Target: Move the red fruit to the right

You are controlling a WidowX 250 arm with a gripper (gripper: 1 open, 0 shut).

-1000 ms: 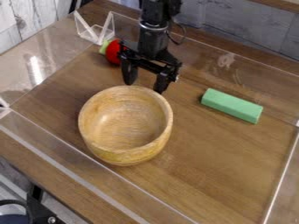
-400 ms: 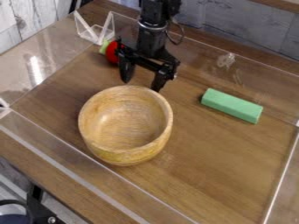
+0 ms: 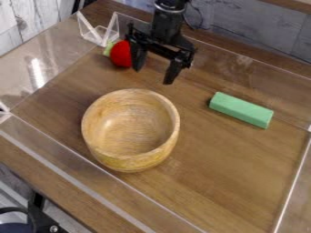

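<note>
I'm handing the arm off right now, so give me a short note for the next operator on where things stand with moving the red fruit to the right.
Gripper: at the back of the table, right beside the fruit; whether its fingers are open or shut, or touching the fruit, is unclear from this view.
Red fruit: at the back left, behind the wooden bowl.
Green block: on the table, right of the bowl.
Done: nothing that shows; the fruit is on the left side.
Left: move the fruit to the right.
</note>
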